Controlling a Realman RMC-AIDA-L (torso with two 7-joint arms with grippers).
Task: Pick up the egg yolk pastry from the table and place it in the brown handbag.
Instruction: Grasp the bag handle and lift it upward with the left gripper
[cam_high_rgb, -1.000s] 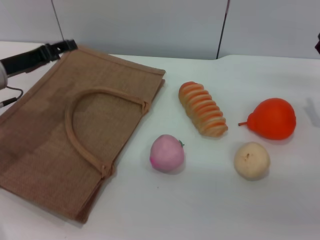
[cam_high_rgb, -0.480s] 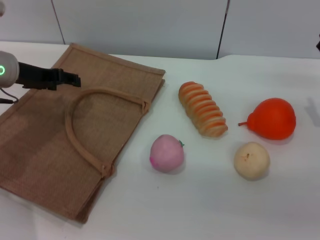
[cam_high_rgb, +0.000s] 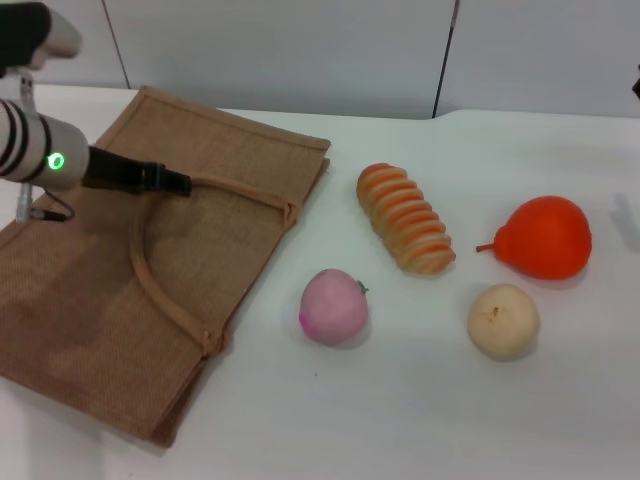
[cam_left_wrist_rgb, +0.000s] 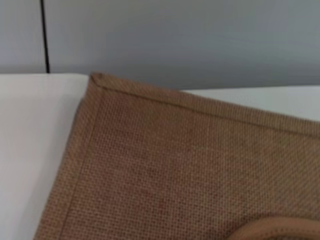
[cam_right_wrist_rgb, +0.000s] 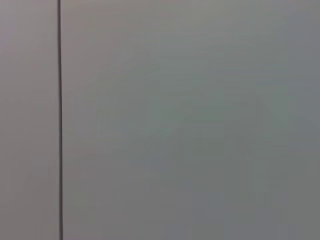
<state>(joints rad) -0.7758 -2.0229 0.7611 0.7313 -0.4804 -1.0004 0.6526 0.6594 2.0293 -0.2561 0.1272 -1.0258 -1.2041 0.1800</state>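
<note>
The egg yolk pastry (cam_high_rgb: 503, 320) is a pale cream ball lying on the white table at the front right. The brown handbag (cam_high_rgb: 90, 300) lies flat on the left, its looped handle (cam_high_rgb: 150, 275) on top. My left gripper (cam_high_rgb: 168, 181) hovers over the bag's upper part, beside the top of the handle loop and far from the pastry. The left wrist view shows the bag's burlap corner (cam_left_wrist_rgb: 175, 165) and a bit of handle (cam_left_wrist_rgb: 280, 231). My right gripper is out of view; its wrist view shows only a grey wall.
A pink ball (cam_high_rgb: 334, 306) lies between the bag and the pastry. A ridged orange-striped bread loaf (cam_high_rgb: 405, 217) lies behind it. An orange pear-shaped fruit (cam_high_rgb: 545, 237) sits just behind the pastry. A grey wall (cam_high_rgb: 300, 50) bounds the table at the back.
My left arm has swung in from the far left edge and moved right over the handbag, toward the handle loop. The foods and the bag have not moved.
</note>
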